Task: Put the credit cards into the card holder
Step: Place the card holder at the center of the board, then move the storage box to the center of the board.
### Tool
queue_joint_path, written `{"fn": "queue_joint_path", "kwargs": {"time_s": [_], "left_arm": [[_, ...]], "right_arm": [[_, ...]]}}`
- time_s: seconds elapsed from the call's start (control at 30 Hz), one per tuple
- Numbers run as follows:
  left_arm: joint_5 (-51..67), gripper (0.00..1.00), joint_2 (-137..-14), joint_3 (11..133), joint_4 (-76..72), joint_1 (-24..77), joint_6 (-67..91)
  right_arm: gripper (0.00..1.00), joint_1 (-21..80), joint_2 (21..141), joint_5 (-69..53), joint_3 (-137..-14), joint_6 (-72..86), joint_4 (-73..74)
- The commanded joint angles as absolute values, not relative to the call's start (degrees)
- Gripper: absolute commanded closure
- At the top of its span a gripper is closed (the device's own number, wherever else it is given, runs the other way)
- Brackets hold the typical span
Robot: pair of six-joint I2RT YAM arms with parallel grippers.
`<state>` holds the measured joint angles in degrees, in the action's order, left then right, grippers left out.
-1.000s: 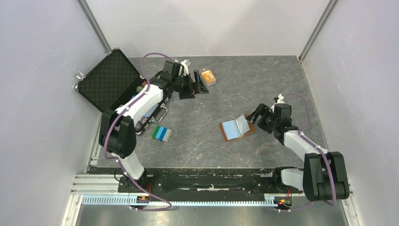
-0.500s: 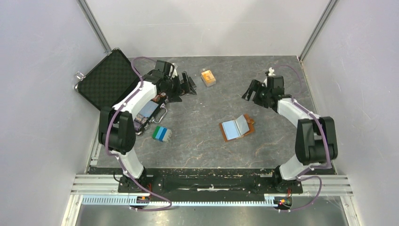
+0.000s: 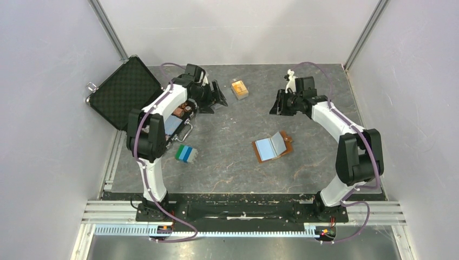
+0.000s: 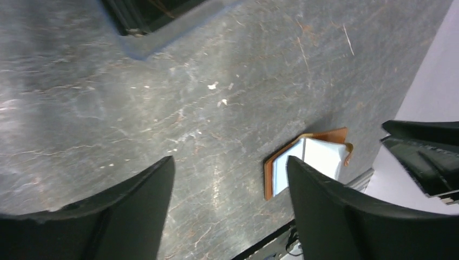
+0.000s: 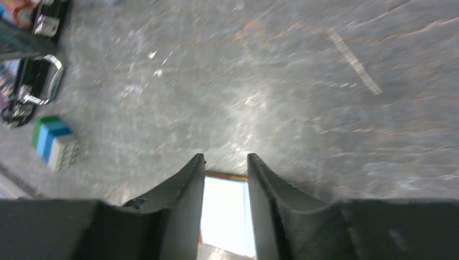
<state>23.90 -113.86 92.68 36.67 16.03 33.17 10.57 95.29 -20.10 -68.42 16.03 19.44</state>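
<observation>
The card holder (image 3: 272,146) lies open on the table's middle right, tan-brown outside and pale blue inside. It also shows in the left wrist view, the card holder (image 4: 319,157), and between the right fingers, the card holder (image 5: 224,206). A small orange stack, seemingly the credit cards (image 3: 239,88), sits at the back centre. My left gripper (image 3: 218,96) hovers left of that stack, open and empty (image 4: 230,162). My right gripper (image 3: 275,104) hangs to the stack's right, above the table. The right gripper (image 5: 225,157) has its jaws a narrow gap apart, with nothing between them.
A black foam-lined briefcase (image 3: 124,92) stands open at the back left, with small items in its lower half under my left arm. A blue-green-white striped block (image 3: 186,154) lies in front of it and also shows as the striped block (image 5: 51,141). Grey walls close in the table.
My right arm has swung from beside the card holder up to the back and then leftward, its jaws narrowing. My left gripper drew back a little from the orange stack.
</observation>
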Motion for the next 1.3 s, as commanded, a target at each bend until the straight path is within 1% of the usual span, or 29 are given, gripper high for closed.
{"fn": "queue_joint_path", "kwargs": {"time_s": [0.0,0.03,0.1,0.13,0.2,0.27,0.37,0.43,0.5,0.53,0.67,0.87,1.0,1.1,1.2,1.27], "left_arm": [[30.3,0.26,-115.4,95.5,36.0,20.7,33.5],[31.2,0.31,-115.8,95.5,35.5,22.3,33.7],[32.6,0.4,-116.6,95.8,34.7,25.5,34.0],[33.3,0.45,-117.1,96.0,34.2,27.3,34.3],[34.9,0.56,-118.3,96.3,33.2,30.5,34.8],[36.1,0.69,-119.8,97.0,32.8,33.4,35.1],[37.1,0.84,-122.0,97.7,32.7,37.0,34.9],[37.5,0.91,-123.5,97.7,33.0,38.9,34.5],[37.5,0.96,-125.6,97.9,33.9,40.5,33.5],[37.4,0.98,-126.8,98.1,34.6,41.2,32.9],[34.2,0.98,-132.3,101.1,40.7,43.3,28.4],[22.8,0.98,-134.1,101.3,47.2,43.4,23.4],[16.2,0.98,-134.7,102.6,49.2,43.3,22.2],[12.5,0.98,-136.6,105.8,51.2,43.2,21.2],[10.0,0.98,-138.5,109.1,52.8,43.1,20.3],[11.2,0.98,-139.2,110.8,53.5,43.1,19.6]], "right_arm": [[0.71,12.5,91.6,-27.4,-64.7,11.3,24.4],[0.77,12.7,91.3,-28.0,-63.0,11.2,24.5],[0.87,12.8,90.7,-28.5,-60.1,11.2,24.2],[0.91,12.9,90.4,-28.0,-59.0,11.0,24.4],[0.95,12.9,90.2,-25.8,-58.1,10.0,25.8],[0.98,12.9,90.1,-23.2,-57.7,8.8,27.3],[1.0,12.9,90.5,-20.5,-56.9,7.2,28.1],[1.0,12.9,91.1,-19.3,-56.1,6.6,28.0],[1.0,12.8,91.8,-17.8,-54.9,6.0,27.6],[1.0,12.9,92.1,-16.7,-54.4,5.6,27.3],[1.0,12.8,94.2,-10.0,-51.4,4.5,27.4],[1.0,12.8,96.6,-7.2,-46.6,4.9,30.5],[1.0,12.9,93.8,-7.8,-43.7,5.5,32.4],[1.0,12.8,91.8,-9.1,-42.8,5.6,34.6],[1.0,12.9,89.9,-13.5,-41.5,6.4,35.1],[1.0,12.8,89.0,-15.3,-41.0,7.0,34.4]]}}
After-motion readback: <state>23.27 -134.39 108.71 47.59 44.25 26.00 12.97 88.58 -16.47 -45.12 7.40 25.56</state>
